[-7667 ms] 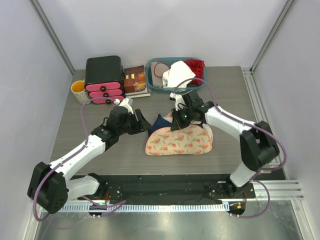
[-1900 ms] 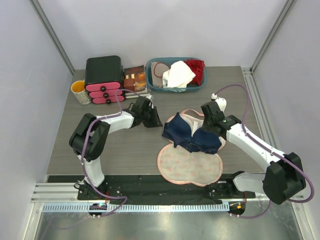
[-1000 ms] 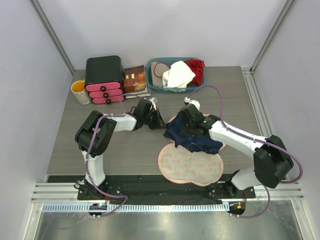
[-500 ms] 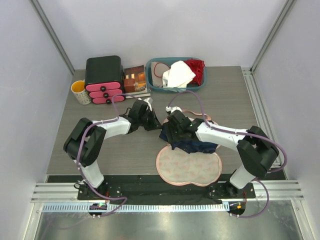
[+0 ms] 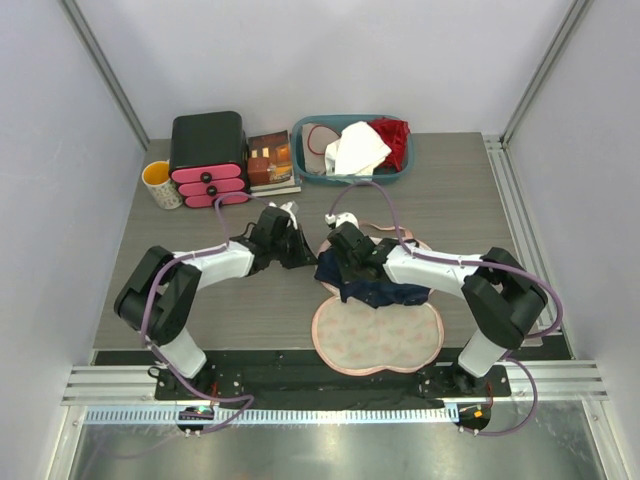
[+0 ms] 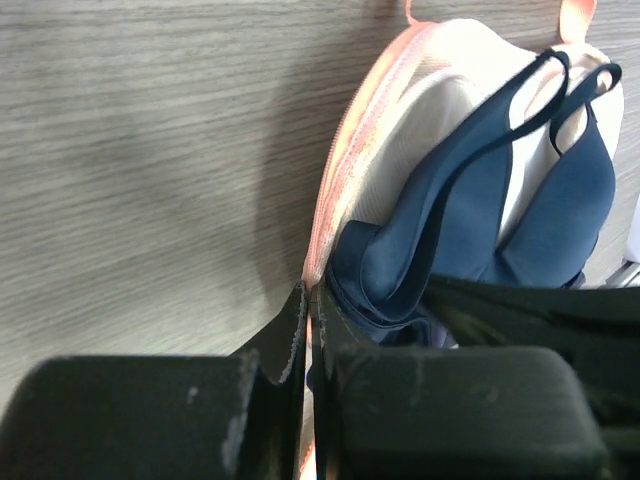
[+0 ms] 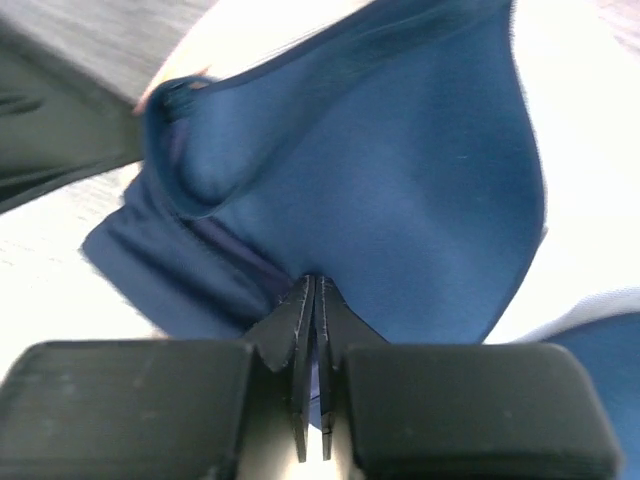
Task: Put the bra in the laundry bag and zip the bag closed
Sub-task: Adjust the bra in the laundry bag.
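On the open laundry bag [image 5: 380,338] lies the bra [image 5: 388,291]; right fingers [image 7: 297,335] pinch it, left fingers [image 6: 287,335] pinch the rim.

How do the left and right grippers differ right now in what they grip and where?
The left gripper pinches the laundry bag's pink zipper edge; the right gripper pinches the bra's navy fabric. The left gripper sits outside the bag's left rim, over the table; the right gripper reaches across the open bag. Both have jaws closed.
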`<state>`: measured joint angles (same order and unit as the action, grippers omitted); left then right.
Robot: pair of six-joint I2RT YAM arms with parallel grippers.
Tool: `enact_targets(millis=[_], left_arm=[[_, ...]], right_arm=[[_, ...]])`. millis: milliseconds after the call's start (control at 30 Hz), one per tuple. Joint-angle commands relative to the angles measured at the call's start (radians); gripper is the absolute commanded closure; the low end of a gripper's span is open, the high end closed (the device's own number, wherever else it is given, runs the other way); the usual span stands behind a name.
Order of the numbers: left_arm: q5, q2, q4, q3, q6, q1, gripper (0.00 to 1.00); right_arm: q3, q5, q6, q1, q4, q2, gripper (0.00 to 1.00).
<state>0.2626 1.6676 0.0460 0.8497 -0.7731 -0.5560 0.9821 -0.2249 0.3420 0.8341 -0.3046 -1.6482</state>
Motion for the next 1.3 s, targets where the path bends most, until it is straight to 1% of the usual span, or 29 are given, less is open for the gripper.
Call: enact_targets(millis=[0, 67, 200, 267, 300, 400, 433, 500, 533, 600, 633, 700, 733, 833, 933, 1067, 1167, 1267], left_arm=[[-0.028, -0.062, -0.020, -0.027, 0.031, -0.002, 1.00], [-0.029, -0.072, -0.018, -0.041, 0.032, -0.002, 1.00], [-0.049, -0.089, -0.034, -0.057, 0.041, -0.002, 1.00], [-0.060, -0.097, -0.037, -0.064, 0.044, -0.002, 1.00], [-0.060, -0.098, -0.038, -0.064, 0.044, -0.002, 1.00], [-0.051, -0.100, -0.038, -0.061, 0.044, -0.002, 1.00], [-0.049, -0.103, -0.040, -0.061, 0.043, -0.002, 1.00], [-0.049, -0.108, -0.041, -0.061, 0.043, -0.002, 1.00], [-0.049, -0.112, -0.043, -0.063, 0.044, -0.002, 1.00], [-0.048, -0.117, -0.041, -0.063, 0.046, -0.002, 1.00], [-0.049, -0.120, -0.043, -0.064, 0.046, -0.002, 1.00], [-0.048, -0.123, -0.043, -0.069, 0.046, -0.002, 1.00], [-0.046, -0.124, -0.043, -0.069, 0.046, -0.002, 1.00], [-0.040, -0.128, -0.043, -0.069, 0.044, -0.002, 1.00], [-0.036, -0.131, -0.043, -0.064, 0.044, -0.002, 1.00], [-0.033, -0.137, -0.067, -0.063, 0.046, -0.002, 1.00], [-0.033, -0.143, -0.070, -0.063, 0.047, -0.002, 1.00], [-0.031, -0.146, -0.071, -0.061, 0.046, -0.002, 1.00]], right_arm=[[0.036, -0.099, -0.023, 0.003, 0.025, 0.021, 0.92], [0.047, -0.109, -0.041, 0.002, 0.012, 0.025, 0.92], [0.059, -0.183, -0.081, 0.000, -0.014, 0.030, 0.92], [0.059, -0.163, -0.093, -0.003, -0.016, 0.028, 0.92], [0.061, -0.121, -0.098, -0.001, -0.018, 0.030, 0.91], [0.055, -0.067, -0.074, -0.001, -0.014, 0.068, 0.83], [0.047, -0.024, -0.060, 0.000, -0.014, 0.085, 0.77], [0.032, 0.013, -0.048, 0.008, -0.013, 0.135, 0.71], [0.014, 0.042, -0.047, 0.013, -0.014, 0.151, 0.63], [-0.008, 0.070, -0.052, 0.028, -0.021, 0.183, 0.55], [-0.031, 0.081, -0.051, 0.028, -0.022, 0.211, 0.48], [-0.066, 0.116, -0.060, 0.030, 0.005, 0.238, 0.41], [-0.094, 0.134, -0.066, 0.031, 0.015, 0.245, 0.36], [-0.114, 0.186, -0.090, 0.031, 0.033, 0.222, 0.30], [-0.111, 0.187, -0.113, 0.033, 0.050, 0.182, 0.28], [-0.105, 0.177, -0.147, 0.033, 0.068, 0.143, 0.29], [-0.097, 0.179, -0.170, 0.034, 0.071, 0.127, 0.33], [-0.094, 0.171, -0.181, 0.033, 0.073, 0.110, 0.42]])
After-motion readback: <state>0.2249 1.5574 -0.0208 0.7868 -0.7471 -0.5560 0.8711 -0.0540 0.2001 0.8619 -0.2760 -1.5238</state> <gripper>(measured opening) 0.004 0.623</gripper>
